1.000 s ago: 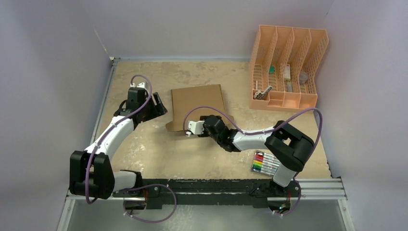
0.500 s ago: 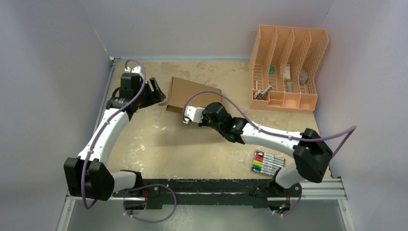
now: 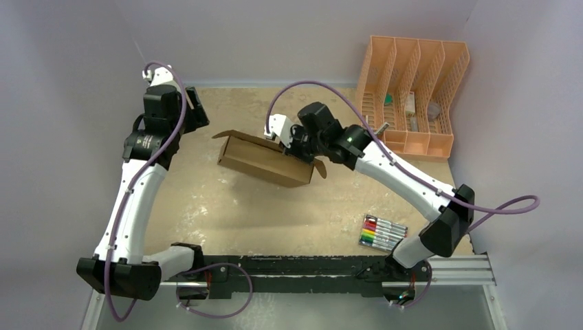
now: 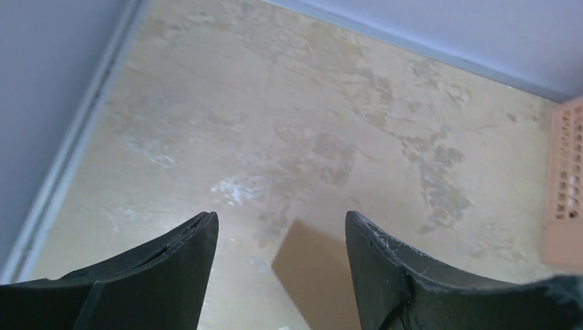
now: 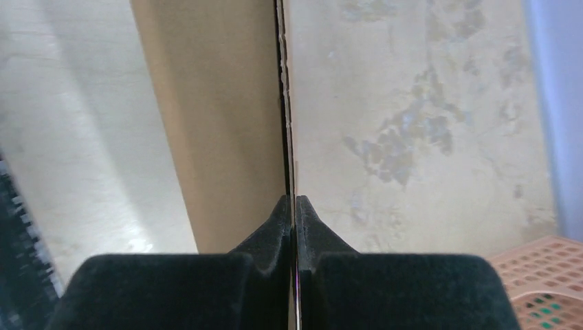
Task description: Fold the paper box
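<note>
Right gripper [image 5: 294, 201]: clamped on paper box [image 3: 265, 159] edge (pinch clear only from the wrist).
Left gripper [image 4: 278, 218]: spread wide, holding nothing.

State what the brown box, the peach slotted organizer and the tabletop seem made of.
Plain brown paper box: cardboard, matte and uncoated; thin sheet edge and fold creases show.
Peach slotted organizer: probably moulded plastic, smooth; uniform colour, grid of holes.
Tabletop: hard beige surface, mottled stone-like pattern, dull sheen; laminate or stone, cannot tell.

Plain brown paper box [image 3: 263, 161]; peach organizer [image 3: 454, 74]
</note>
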